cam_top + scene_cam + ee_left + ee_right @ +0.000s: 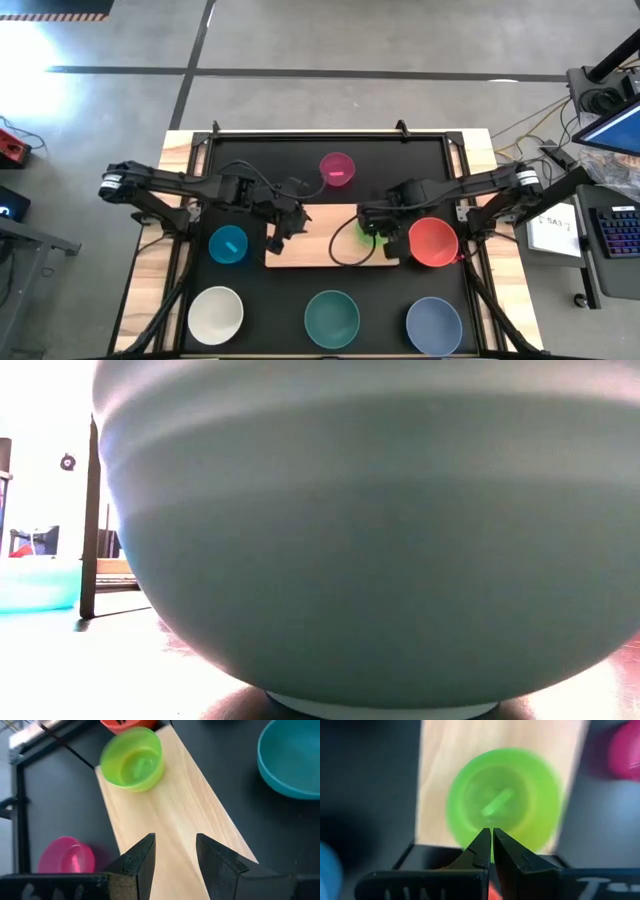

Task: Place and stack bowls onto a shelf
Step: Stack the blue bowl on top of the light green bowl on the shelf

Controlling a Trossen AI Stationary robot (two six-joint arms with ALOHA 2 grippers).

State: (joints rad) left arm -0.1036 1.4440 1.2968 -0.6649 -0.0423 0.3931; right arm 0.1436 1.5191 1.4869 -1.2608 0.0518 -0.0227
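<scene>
A lime-green small bowl (502, 795) is at the right end of the light-wood shelf board (320, 245); the left wrist view shows the lime-green bowl (132, 757) there too. My right gripper (491, 837) is shut above its rim and covers most of it from above (378, 228). My left gripper (175, 847) hovers open over the board's left end (280, 232), touching nothing. Standing on the black tabletop are the magenta bowl (337, 169), blue bowl (228, 244), red bowl (433, 242), white bowl (216, 313), teal bowl (332, 318) and grey-blue bowl (434, 325). No second green bowl shows apart from this one. My right gripper is shut above the lime-green bowl's rim (485, 822) on the side toward the table's right edge, with nothing between its two fingers. The fingers come slanting down from the right. The bowl is over the board's right end; whether its base rests there, I cannot tell.
The board's middle and left part (175, 815) are bare wood. The red bowl sits just right of the board, close to my right arm. In the low view the teal bowl (370, 530) blocks nearly everything. A black frame (330, 133) borders the table's far side.
</scene>
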